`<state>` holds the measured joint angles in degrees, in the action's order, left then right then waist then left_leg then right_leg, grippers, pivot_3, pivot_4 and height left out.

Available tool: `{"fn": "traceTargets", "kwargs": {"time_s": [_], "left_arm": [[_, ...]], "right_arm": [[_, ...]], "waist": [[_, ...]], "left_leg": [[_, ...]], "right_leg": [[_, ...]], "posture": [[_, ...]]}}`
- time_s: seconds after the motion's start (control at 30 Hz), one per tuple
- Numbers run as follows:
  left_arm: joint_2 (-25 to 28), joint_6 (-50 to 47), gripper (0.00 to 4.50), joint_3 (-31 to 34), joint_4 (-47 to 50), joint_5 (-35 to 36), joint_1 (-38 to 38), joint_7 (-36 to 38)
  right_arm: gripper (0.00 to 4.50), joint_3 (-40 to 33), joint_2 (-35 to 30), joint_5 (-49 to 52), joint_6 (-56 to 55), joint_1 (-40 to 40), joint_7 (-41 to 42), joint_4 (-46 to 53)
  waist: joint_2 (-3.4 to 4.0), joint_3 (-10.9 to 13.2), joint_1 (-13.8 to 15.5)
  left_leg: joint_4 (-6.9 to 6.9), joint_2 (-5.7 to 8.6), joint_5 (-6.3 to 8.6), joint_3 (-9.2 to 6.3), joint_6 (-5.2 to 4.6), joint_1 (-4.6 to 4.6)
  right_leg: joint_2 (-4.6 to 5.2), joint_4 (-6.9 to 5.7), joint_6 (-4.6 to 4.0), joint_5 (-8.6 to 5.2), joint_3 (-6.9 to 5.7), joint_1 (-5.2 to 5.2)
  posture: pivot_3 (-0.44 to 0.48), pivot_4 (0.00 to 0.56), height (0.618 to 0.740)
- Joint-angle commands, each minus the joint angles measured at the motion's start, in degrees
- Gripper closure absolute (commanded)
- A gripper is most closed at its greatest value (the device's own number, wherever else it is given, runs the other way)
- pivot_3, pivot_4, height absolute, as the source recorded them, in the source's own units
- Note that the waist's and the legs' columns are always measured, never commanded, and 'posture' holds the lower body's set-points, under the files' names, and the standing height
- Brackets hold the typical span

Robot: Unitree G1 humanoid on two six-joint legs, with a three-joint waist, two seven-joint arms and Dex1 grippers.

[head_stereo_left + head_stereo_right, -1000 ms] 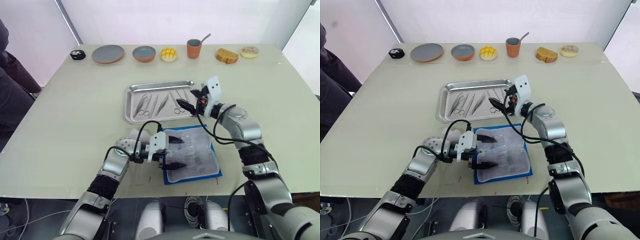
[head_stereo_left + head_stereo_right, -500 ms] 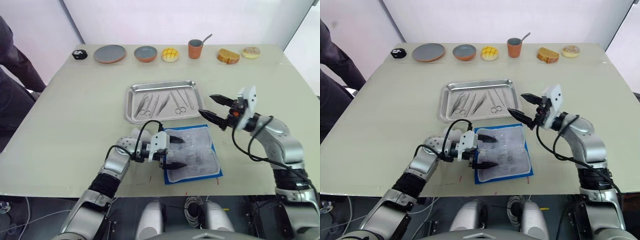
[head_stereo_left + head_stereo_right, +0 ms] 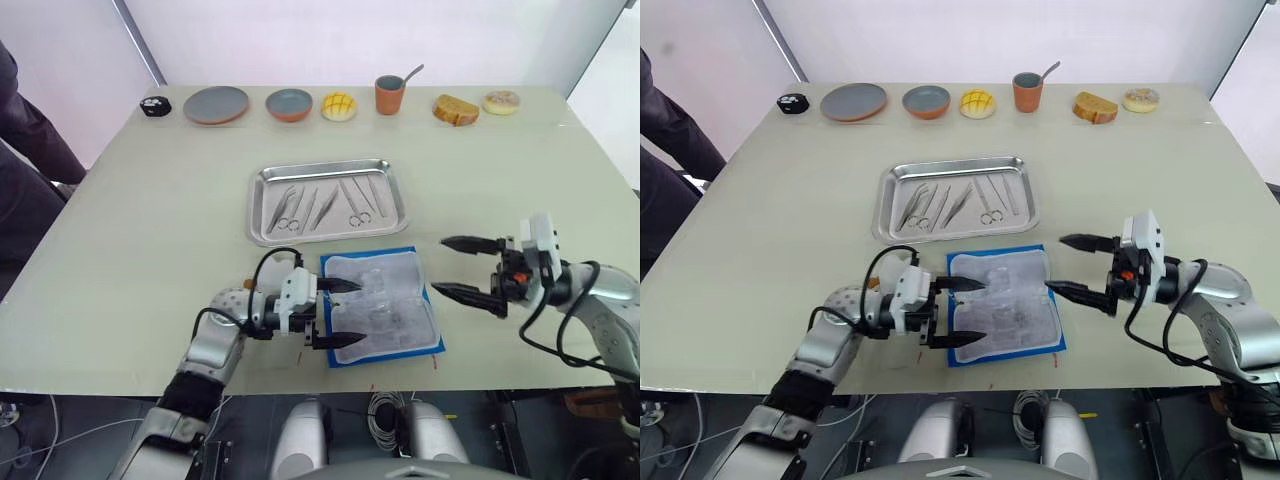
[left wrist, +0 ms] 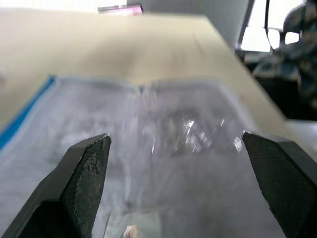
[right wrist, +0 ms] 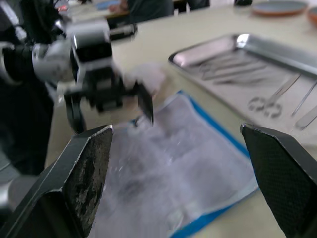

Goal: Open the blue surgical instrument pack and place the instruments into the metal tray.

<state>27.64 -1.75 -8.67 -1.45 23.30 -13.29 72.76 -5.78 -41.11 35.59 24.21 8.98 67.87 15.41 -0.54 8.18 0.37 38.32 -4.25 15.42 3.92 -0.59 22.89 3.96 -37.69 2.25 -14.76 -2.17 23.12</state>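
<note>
Blue surgical instrument pack (image 3: pixel 382 309) flat near table front, clear face up, just before metal tray (image 3: pixel 326 201) holding the instruments (image 3: pixel 325 204) — left gripper (image 3: pixel 337 313) spread wide at pack's left edge, right gripper (image 3: pixel 462 268) wide open beside pack, both empty.

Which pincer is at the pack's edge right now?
The left pincer, open with its tips over the blue pack's left edge; the right pincer hangs open beside it.

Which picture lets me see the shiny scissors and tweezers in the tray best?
The left eye view: it looks down on all the instruments lying in the metal tray. The right eye view shows much the same. The right wrist view catches them blurred, from the side.
</note>
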Motion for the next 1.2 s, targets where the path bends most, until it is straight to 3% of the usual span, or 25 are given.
{"fn": "traceTargets", "kwargs": {"time_s": [0.03,0.3,0.6,0.93,1.2], "left_arm": [[1.28,-6.40,0.00,3.15,6.86,5.54,0.28,-2.15],[7.63,-21.34,0.00,15.17,18.90,15.95,6.37,-11.78],[10.53,-26.92,0.00,26.97,25.52,19.42,18.71,-20.34],[8.90,-24.39,0.00,36.77,20.53,17.73,31.40,-22.83],[7.62,-17.41,0.00,38.64,15.45,13.20,38.37,-20.62]], "right_arm": [[0.07,-3.37,-1.91,1.04,-2.58,-1.74,2.22,1.97],[0.07,-13.31,-6.74,3.40,-4.71,-10.81,6.30,2.41],[0.07,-25.97,-9.94,3.78,-7.79,-21.80,11.84,-1.31],[0.07,-32.51,-7.59,2.21,-10.79,-29.22,10.44,-4.98],[0.07,-32.83,-5.29,1.16,-13.34,-32.25,9.24,-5.08]], "waist": [[-0.05,0.05,0.24],[-0.28,0.33,0.34],[-0.41,0.44,0.39],[-0.45,0.46,0.40],[-0.47,0.46,0.41]], "left_leg": [[0.00,0.00,0.00,0.01,0.00,0.00],[-0.02,0.00,0.00,0.00,0.00,-0.02],[-0.02,-0.01,0.00,0.01,0.01,-0.05],[-0.03,-0.01,0.01,0.03,0.01,-0.09],[-0.03,-0.01,0.02,0.06,0.02,-0.10]], "right_leg": [[0.00,0.00,0.00,0.00,0.00,0.00],[-0.01,0.00,0.01,-0.01,0.01,0.00],[-0.01,0.03,0.01,-0.01,0.03,-0.02],[-0.01,0.04,-0.02,-0.03,0.05,-0.02],[0.00,0.06,-0.14,-0.10,0.07,-0.01]], "posture": [[0.000,0.150,0.740],[0.000,0.150,0.740],[0.000,0.150,0.740],[0.000,0.150,0.740],[0.000,0.150,0.740]]}}
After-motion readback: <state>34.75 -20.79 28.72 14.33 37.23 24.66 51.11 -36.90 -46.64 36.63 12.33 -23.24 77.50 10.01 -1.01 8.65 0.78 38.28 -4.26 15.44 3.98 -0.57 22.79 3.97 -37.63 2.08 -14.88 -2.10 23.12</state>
